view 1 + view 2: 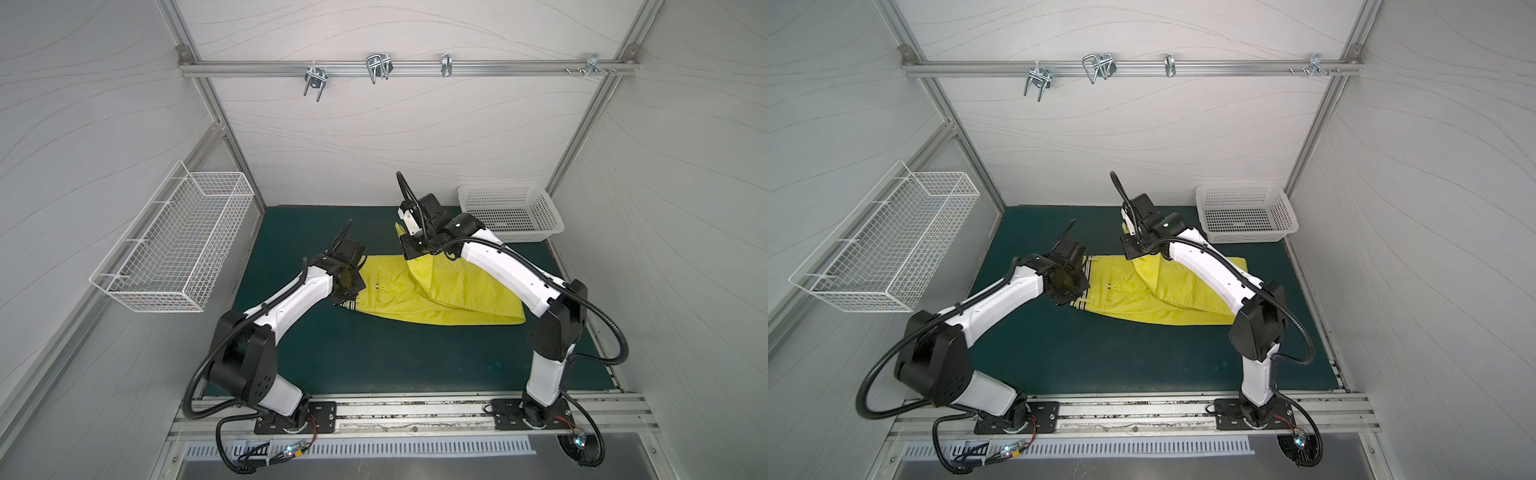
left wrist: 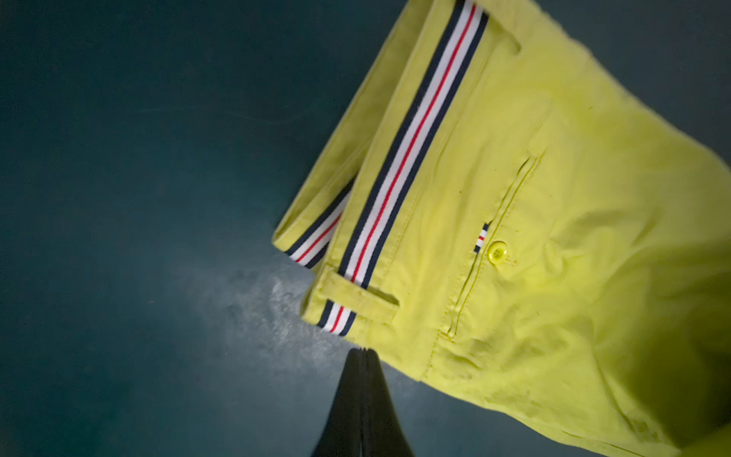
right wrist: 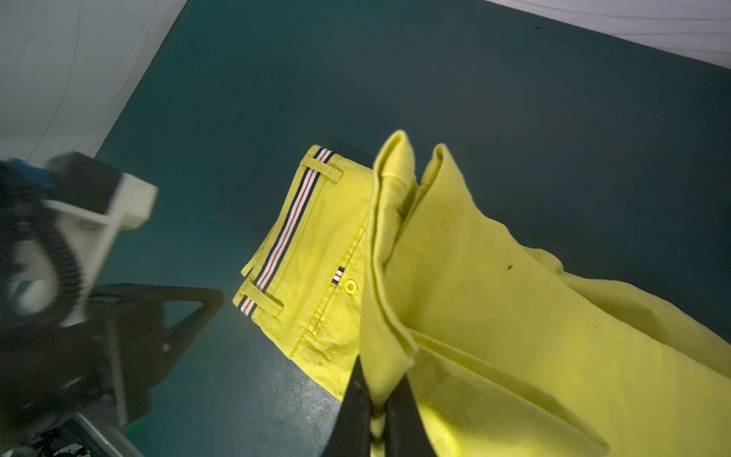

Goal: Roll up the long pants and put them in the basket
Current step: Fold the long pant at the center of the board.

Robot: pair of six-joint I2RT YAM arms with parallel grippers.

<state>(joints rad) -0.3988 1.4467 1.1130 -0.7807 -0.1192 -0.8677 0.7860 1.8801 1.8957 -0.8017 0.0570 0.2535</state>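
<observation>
Dark green matting point(image 1: 374, 361) covers the floor of a white-panelled cell. The long pants point(image 1: 457, 299) lie on it between the two arms. They are bright yellow-green thin cloth, with the legs laid together and doubled back. The waistband ribbon point(image 2: 415, 130) carries navy, white and red stripes under yellow belt loops. A small tab point(image 2: 481, 237) in the same stripes sits beside a yellow pocket button point(image 2: 497, 251).

The right gripper point(image 3: 379, 395) is pinched shut on the leg hems and holds them raised above the seat. The left gripper point(image 2: 363, 352) is closed on nothing, its tip just off the waistband corner. A white perforated plastic basket point(image 1: 511, 216) stands at the far right corner.
</observation>
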